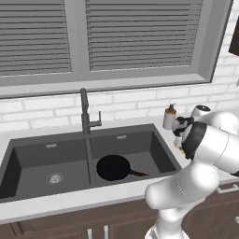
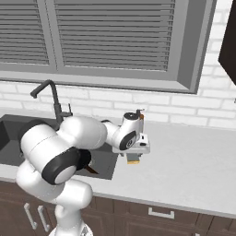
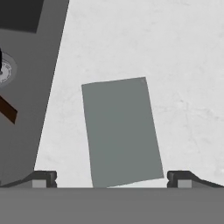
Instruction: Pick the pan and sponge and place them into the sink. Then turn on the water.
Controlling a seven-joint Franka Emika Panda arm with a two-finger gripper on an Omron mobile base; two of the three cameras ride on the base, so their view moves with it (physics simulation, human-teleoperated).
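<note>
**Open gripper over sponge on counter, pan in sink**

Widest of all: window (image 1: 140, 37), flat grey frame, shut horizontal slats. Below it, wall (image 1: 42, 109) of white brick with pale joints. Then counter (image 2: 193, 156), light grey, faintly mottled like stone, over dark brown cabinets (image 2: 138, 216) with slim metal pulls.

Set into the counter, sink (image 1: 28, 154): matte dark grey, two rectangular basins, round metal drain (image 1: 54, 178) in the left one. Rising behind the divider, faucet (image 1: 84, 112): thin dark tube, upright, short side lever.

Lying flat in the right basin, pan (image 1: 113, 167): round, black, dull, thin brown handle pointing right toward the basin's front corner.

On the counter by the sink's back right corner, pale bottle (image 1: 169, 119) with a dark pump top; any print on it too small to read.

Just right of the sink, resting on the counter, sponge (image 3: 120, 131): small rectangular block, plain grey top face from above, yellow sides from the right base view.

Directly above it, gripper (image 3: 112, 179), pointing straight down: fingers spread wide, one tip on either side of the sponge's near end, nothing grasped.
</note>
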